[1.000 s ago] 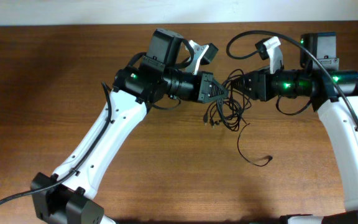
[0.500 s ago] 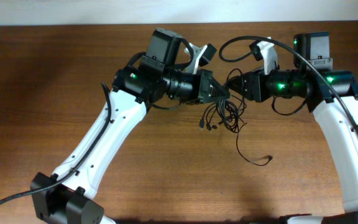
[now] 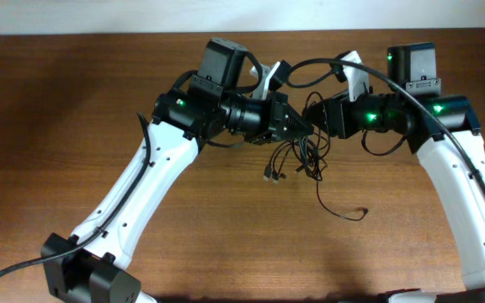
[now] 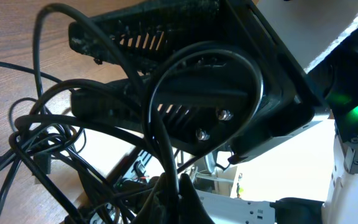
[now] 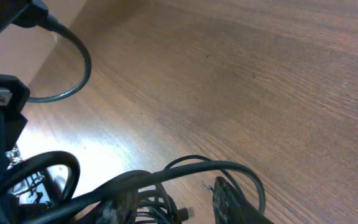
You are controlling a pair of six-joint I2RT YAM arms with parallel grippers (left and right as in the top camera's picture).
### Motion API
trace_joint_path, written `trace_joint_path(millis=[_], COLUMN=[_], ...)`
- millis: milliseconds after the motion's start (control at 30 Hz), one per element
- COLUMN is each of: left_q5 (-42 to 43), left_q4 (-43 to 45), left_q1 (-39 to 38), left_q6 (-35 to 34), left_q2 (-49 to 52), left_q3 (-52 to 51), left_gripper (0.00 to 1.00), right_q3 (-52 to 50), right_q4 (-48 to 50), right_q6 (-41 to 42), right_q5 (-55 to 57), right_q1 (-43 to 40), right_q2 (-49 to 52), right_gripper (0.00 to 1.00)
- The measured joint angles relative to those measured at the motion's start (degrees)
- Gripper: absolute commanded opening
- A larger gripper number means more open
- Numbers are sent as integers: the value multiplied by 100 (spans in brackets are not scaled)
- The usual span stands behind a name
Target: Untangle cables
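Pinching cables — left claw clamped, right claw close beside

From my station, the left arm and right arm show white shells, black joints and a green light near each wrist. Each carries a black camera box. The right gripper is black and slotted, with two silver screws
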Motion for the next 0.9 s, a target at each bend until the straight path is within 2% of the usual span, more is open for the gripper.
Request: trace_joint_path(millis=[333,633,667,700,733,900], left_q5=[9,-4,-4,-4,-2,-116], left_q4=[-2,2,2,2,2,-7], left_q1=[0,35,35,35,33,22], left_q6=[-31,-87,-87,-87,-87,-17], left_q2=[0,0,0,0,0,0], left_q3=[0,0,0,0,0,0], left_gripper=[0,0,0,0,0,0], right_q3=[0,0,-2,-4,-7,-9], right_q4=[-4,367,393,402,400,264], right_q6=[2,0,0,0,15,94], right_q5=[136,146,144,146,142,98], right_q1=[177,409,409,409,413,361], right_q2=[70,605,643,662,669,669], right_gripper=[39,39,31,15,4,4])
